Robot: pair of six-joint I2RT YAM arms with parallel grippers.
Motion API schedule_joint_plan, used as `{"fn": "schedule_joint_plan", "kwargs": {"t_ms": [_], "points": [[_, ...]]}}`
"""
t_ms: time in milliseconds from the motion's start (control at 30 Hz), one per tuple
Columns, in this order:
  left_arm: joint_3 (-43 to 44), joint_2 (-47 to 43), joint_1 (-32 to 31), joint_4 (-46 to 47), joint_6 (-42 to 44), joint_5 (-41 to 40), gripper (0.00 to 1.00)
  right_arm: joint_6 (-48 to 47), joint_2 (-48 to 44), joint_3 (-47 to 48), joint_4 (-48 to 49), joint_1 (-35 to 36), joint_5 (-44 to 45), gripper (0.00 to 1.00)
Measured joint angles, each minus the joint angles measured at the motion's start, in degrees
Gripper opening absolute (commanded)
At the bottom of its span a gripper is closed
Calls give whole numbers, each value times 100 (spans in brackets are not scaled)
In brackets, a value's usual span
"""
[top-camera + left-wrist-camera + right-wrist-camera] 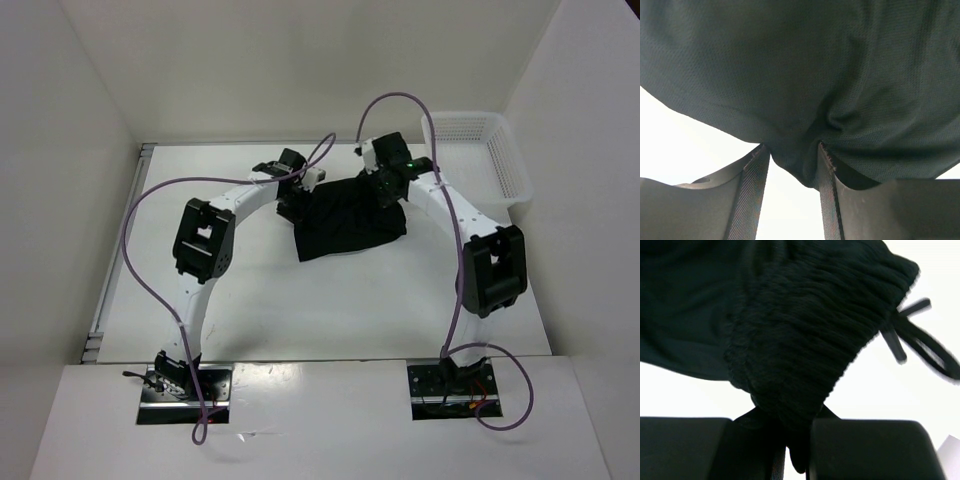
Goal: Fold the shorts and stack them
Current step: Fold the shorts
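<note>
From above, the shorts (345,222) lie bunched on the far part of the bench (300,310), close to the basket (495,150). The fold looks unfinished and stacking not yet done.

Left wrist: the left fingers (751,195) are closing on a fabric edge.

Right wrist: the right fingers (865,450) pinch the ribbed waistband near the drawstring (912,337).

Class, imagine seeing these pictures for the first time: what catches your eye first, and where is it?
The black shorts stand out at mid-table against all the white. The left gripper is closing on their left edge, the right gripper pinches the ribbed waistband; a white basket sits far right.
</note>
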Motion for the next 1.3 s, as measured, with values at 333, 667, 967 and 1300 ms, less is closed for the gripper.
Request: {"fn": "schedule_joint_plan", "kwargs": {"t_ms": [333, 667, 967, 1300], "points": [[24, 17, 144, 2, -15, 37, 36, 492, 787, 997, -129, 896, -201, 0], [46, 42, 221, -4, -15, 144, 34, 800, 935, 1311, -260, 1292, -286, 0], [90, 70, 343, -4, -17, 208, 38, 1016, 1506, 1346, -254, 1513, -396, 0], [127, 76, 505, 7, -11, 125, 59, 1143, 1773, 1587, -238, 1731, -413, 23]]}}
